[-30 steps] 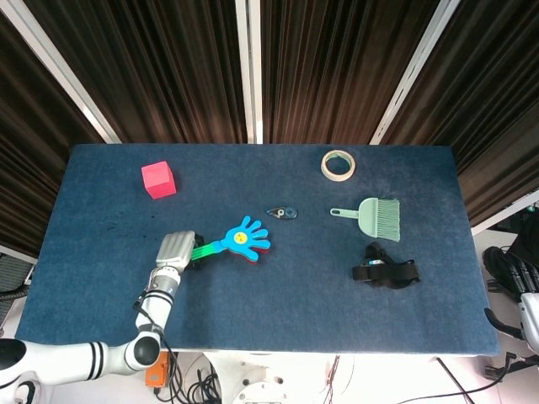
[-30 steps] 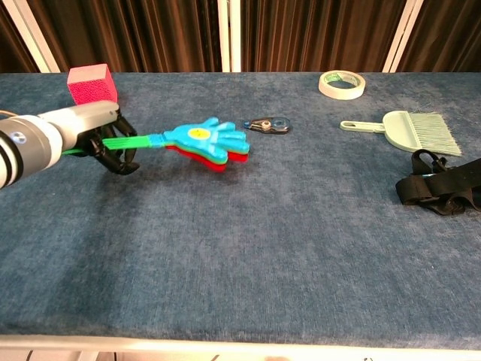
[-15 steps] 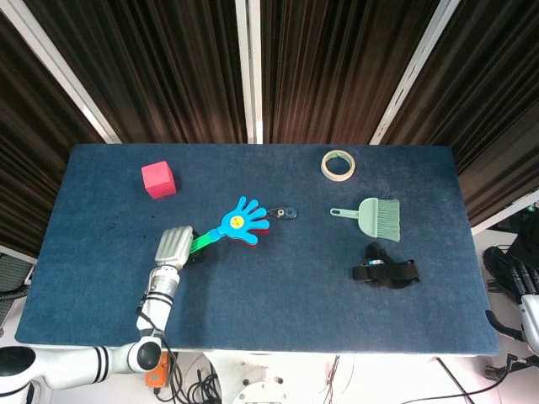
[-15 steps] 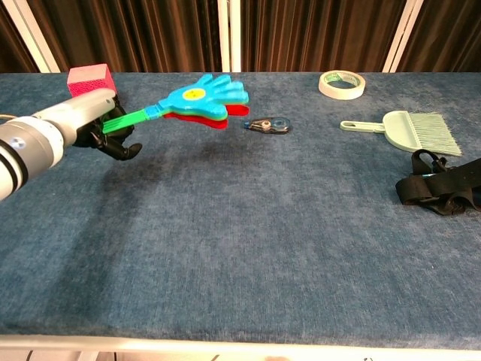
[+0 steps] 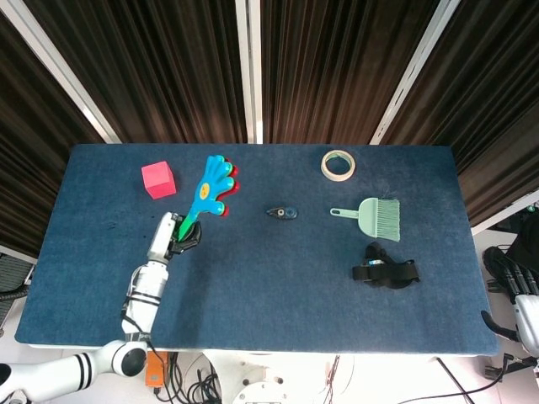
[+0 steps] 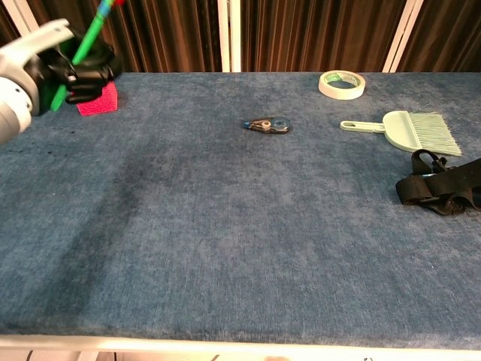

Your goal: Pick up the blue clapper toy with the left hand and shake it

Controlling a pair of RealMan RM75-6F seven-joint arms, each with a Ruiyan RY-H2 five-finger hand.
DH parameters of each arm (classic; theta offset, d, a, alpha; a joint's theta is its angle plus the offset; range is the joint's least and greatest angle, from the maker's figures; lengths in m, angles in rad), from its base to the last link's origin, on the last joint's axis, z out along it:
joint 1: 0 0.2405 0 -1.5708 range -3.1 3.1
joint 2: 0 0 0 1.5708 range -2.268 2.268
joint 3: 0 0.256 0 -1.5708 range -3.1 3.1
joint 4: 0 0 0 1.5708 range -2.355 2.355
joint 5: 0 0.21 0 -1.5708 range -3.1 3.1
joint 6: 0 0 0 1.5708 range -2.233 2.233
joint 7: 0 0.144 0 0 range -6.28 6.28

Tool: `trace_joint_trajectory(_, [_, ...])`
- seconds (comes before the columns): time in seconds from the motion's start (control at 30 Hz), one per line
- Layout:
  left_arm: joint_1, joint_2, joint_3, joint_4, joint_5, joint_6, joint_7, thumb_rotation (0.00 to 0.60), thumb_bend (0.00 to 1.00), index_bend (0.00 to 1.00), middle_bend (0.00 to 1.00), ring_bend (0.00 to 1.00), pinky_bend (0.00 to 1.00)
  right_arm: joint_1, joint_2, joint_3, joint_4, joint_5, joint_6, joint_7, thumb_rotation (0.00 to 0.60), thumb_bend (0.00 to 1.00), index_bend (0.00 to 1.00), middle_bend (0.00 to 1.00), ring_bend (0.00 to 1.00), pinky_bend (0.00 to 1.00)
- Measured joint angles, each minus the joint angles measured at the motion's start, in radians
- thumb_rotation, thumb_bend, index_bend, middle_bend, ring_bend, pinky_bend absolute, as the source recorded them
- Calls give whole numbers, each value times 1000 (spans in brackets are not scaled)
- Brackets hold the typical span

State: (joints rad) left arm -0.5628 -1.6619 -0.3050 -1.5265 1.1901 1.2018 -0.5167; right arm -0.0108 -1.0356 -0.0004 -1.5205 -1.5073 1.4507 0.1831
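The blue clapper toy (image 5: 212, 187), shaped like a hand with a yellow smiley and red and green layers beneath, is lifted off the table and tilted up. My left hand (image 5: 171, 236) grips its green handle (image 6: 81, 47). In the chest view my left hand (image 6: 64, 64) is at the upper left, and the toy's blue head runs out of the top of that frame. My right hand (image 5: 514, 278) hangs off the table's right edge in the head view, holding nothing, its fingers open.
A pink cube (image 5: 158, 179) sits at the back left, just behind my left hand. A small tape dispenser (image 5: 282, 213), a tape roll (image 5: 338, 164), a green hand brush (image 5: 376, 216) and a black strap (image 5: 385, 271) lie on the blue table (image 5: 269, 295).
My left hand has raised the clapper from the table and swung it upward and to the left. The toy's head went from near the tape dispenser to beside the pink cube.
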Motion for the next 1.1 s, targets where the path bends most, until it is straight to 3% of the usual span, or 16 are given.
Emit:
trace_joint_trajectory(0.33, [65, 118, -55, -108, 124, -12, -687, 600, 624, 1000, 1000, 1000, 1000, 0, 6, -1, -14, -3, 3, -16, 600, 207, 0, 16, 0, 0])
trace_joint_trajectory(0.43, [70, 144, -55, -112, 158, -9, -807, 600, 626, 1000, 1000, 1000, 1000, 3, 5, -1, -20, -4, -2, -23, 600, 208, 0, 17, 0, 0])
trace_joint_trajectory(0.57, [68, 156, -41, -82, 212, 1, -814, 600, 626, 1000, 1000, 1000, 1000, 5, 5, -2, -25, -5, -4, -29, 600, 208, 0, 18, 0, 0])
trace_joint_trajectory(0.67, [61, 160, -19, -37, 265, 8, -704, 600, 627, 1000, 1000, 1000, 1000, 5, 7, -2, -25, -3, -6, -30, 600, 209, 0, 18, 0, 0])
trace_joint_trajectory(0.77, [50, 163, 10, 19, 328, 10, -494, 600, 626, 1000, 1000, 1000, 1000, 7, 7, -2, -26, -1, -10, -30, 600, 209, 0, 19, 0, 0])
trace_joint_trajectory(1.0, [6, 186, 105, 164, 483, -29, 250, 600, 627, 1000, 1000, 1000, 1000, 10, 8, -3, -31, 1, -18, -36, 600, 212, 0, 19, 0, 0])
trace_joint_trajectory(1.1, [-22, 209, 152, 200, 526, -83, 490, 600, 627, 1000, 1000, 1000, 1000, 11, 9, -3, -32, 1, -17, -37, 600, 212, 0, 20, 0, 0])
